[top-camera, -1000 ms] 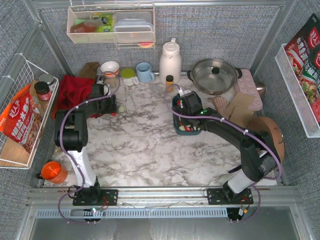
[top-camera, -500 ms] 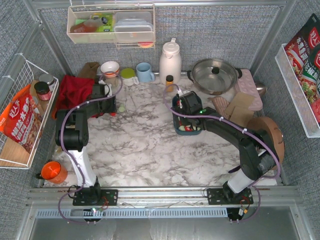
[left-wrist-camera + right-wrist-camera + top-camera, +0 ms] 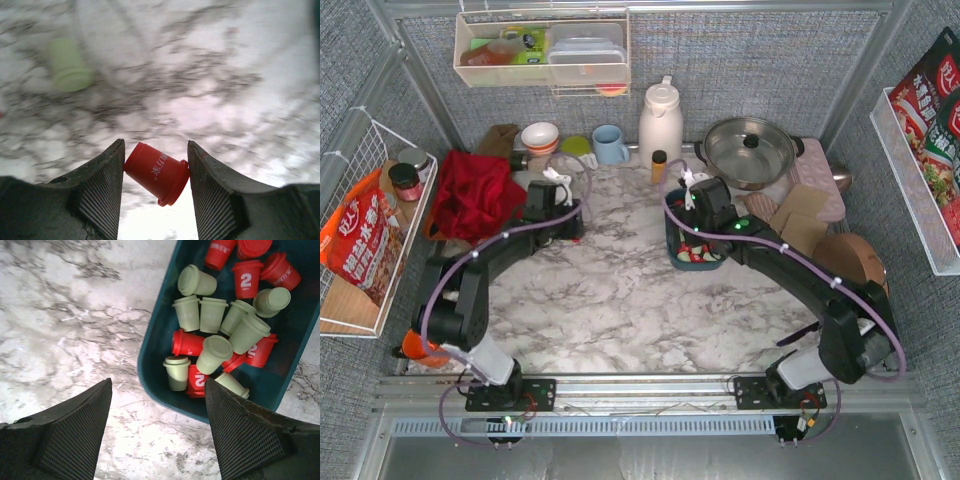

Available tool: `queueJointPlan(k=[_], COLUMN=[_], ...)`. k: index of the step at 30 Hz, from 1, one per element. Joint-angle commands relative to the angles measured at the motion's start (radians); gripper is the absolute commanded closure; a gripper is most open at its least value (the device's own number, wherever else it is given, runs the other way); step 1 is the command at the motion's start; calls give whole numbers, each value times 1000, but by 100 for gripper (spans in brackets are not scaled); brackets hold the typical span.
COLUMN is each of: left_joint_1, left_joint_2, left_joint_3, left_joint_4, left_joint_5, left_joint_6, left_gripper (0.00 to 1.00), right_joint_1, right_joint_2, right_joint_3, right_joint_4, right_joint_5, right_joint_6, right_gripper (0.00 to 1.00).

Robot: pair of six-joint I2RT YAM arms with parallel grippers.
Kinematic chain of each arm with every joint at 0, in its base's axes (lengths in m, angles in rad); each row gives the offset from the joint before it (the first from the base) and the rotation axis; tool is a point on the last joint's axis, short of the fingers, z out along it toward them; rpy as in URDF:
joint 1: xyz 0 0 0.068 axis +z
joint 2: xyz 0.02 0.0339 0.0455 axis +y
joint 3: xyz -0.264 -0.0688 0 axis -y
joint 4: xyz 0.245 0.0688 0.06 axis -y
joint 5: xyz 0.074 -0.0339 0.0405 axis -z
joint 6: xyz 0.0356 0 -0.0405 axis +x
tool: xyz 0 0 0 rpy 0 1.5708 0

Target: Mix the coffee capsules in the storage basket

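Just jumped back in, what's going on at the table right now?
The left gripper has a red capsule pinched between its fingers over the marble table. One green capsule lies loose on the marble nearby. The right gripper hangs open over one wall of the teal storage basket, holding nothing. Inside the basket is a jumble of red and green capsules.

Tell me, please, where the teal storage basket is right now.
In the top view, the storage basket stands right of centre on the marble table, beneath the right gripper, just in front of the steel pot.
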State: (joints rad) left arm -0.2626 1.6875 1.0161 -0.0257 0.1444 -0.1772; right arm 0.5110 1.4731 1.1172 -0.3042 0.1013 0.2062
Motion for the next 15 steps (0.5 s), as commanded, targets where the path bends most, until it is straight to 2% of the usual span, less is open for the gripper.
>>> queueJointPlan(k=[1,5,8,15], left_joint_1=[-121,-256,-355,-536], left_joint_2=[-128,-235,-271,-162], left_joint_3=[-100,-258,-346,-333], left_joint_4=[225,570,812,1074], left_joint_5=[28,86,105,184], left_joint_6=[-29,-3,79,349], left_gripper=[49,49,49,49], right_joint_1=[3,3,3,-8], right_joint_2=[-69,-127,-166,-233], right_joint_3=[-6,-9,-10,-42], right_joint_4=[10,25,33,91], right_joint_5=[-74,-139,-178,-259], right_joint_6=[37,71,92,149], right_gripper=[22,21,21,21])
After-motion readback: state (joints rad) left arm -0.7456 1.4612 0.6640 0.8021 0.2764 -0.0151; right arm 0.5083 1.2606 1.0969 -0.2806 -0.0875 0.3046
